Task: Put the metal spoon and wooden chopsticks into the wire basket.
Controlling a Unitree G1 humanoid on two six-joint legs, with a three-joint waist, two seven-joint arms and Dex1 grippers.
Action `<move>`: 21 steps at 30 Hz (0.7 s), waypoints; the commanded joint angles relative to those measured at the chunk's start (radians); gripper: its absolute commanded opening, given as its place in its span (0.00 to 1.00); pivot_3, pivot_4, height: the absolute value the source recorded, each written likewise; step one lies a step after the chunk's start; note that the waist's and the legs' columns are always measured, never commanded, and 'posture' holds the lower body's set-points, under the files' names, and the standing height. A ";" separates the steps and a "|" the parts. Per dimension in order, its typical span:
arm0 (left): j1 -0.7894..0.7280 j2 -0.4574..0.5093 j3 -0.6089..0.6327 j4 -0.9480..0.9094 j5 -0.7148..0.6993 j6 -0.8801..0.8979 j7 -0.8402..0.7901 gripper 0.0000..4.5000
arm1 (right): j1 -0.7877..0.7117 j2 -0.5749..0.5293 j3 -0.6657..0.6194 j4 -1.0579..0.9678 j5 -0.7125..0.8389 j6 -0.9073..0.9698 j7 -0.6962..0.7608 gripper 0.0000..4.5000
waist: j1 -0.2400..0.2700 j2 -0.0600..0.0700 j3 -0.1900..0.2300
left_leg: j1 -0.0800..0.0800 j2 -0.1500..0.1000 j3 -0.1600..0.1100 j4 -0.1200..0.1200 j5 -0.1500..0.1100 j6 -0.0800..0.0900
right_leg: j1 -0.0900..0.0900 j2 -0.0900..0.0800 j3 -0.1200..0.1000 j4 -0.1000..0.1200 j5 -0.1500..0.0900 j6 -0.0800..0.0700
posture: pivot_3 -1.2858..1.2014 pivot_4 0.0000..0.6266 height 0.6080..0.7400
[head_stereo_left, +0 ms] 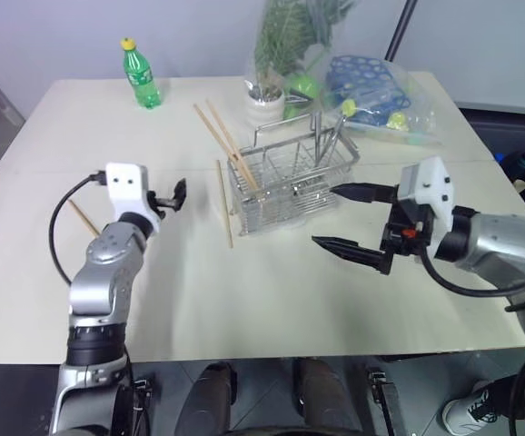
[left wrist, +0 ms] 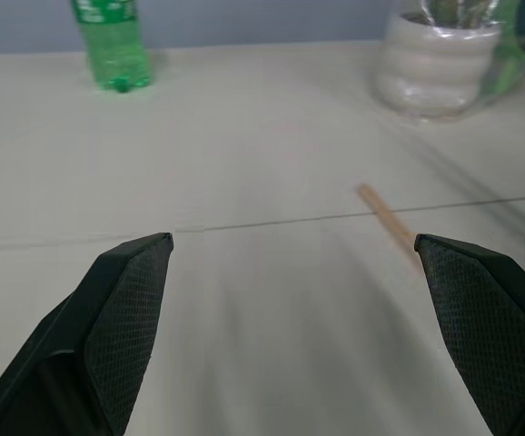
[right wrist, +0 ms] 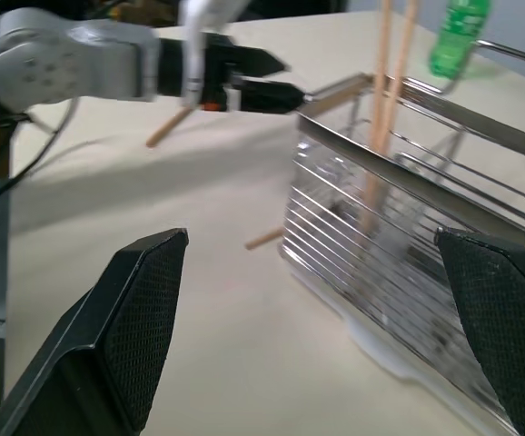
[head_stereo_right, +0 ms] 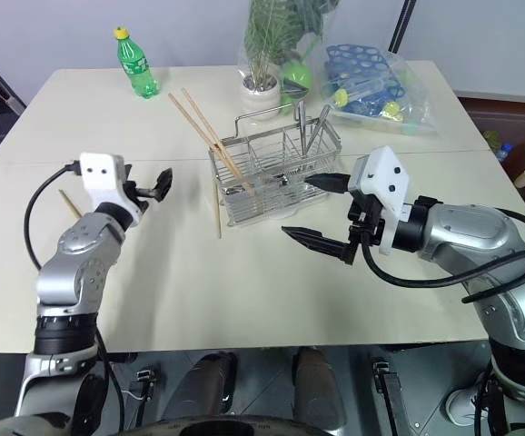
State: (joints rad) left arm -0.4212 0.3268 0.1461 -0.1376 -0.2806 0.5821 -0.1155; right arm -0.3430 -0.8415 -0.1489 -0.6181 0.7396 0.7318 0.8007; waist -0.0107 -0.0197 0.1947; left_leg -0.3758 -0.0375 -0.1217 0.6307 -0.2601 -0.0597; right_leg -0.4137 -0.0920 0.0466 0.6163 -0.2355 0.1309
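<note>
- Two wooden chopsticks leaning in wire basket, thin silver grid, near table's far edge; two more flat on the surface, one beside the basket, one half hidden behind left arm.
- Metal spoon upright in basket, bowl hard to make out.
- Left gripper wide open, empty.
- Right gripper wide open, empty, beside basket.
</note>
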 commanded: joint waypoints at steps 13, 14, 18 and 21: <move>-0.246 -0.115 -0.051 0.131 0.106 0.259 0.161 1.00 | -0.031 0.005 0.006 0.003 -0.021 -0.043 -0.003 0.99 | 0.000 0.000 0.000 | 0.000 0.000 0.000 0.000 0.000 0.000 | 0.000 0.000 0.000 -0.001 0.001 0.001 | 0.52 0.24 1.00; -0.252 -0.119 -0.056 0.146 0.116 0.258 0.165 1.00 | -0.032 0.004 0.007 0.002 -0.021 -0.043 -0.002 0.99 | 0.001 0.000 0.000 | 0.000 0.000 0.000 0.000 0.000 0.000 | 0.000 0.000 0.000 -0.001 0.001 0.001 | 0.52 0.24 1.00; -0.275 -0.139 -0.065 0.208 0.124 0.226 0.147 1.00 | -0.039 -0.002 0.004 -0.007 -0.014 -0.038 0.001 0.99 | 0.000 0.000 0.000 | 0.000 0.000 0.000 0.000 0.000 0.000 | 0.000 0.000 0.000 -0.001 0.001 0.001 | 0.52 0.24 1.00; -0.291 -0.148 -0.062 0.253 0.128 0.198 0.131 1.00 | -0.039 -0.013 -0.005 -0.017 -0.001 -0.030 0.007 0.99 | 0.000 0.000 0.000 | 0.000 0.000 0.000 0.000 0.000 0.000 | 0.001 0.000 0.000 -0.001 0.001 0.001 | 0.52 0.24 1.00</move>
State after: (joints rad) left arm -0.6872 0.1788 0.0899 0.1188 -0.1624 0.8117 0.0230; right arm -0.3626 -0.8417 -0.1259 -0.6046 0.7222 0.7116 0.8023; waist -0.0102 -0.0202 0.1948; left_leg -0.3759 -0.0379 -0.1218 0.6310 -0.2601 -0.0597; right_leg -0.4132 -0.0920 0.0467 0.6150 -0.2348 0.1322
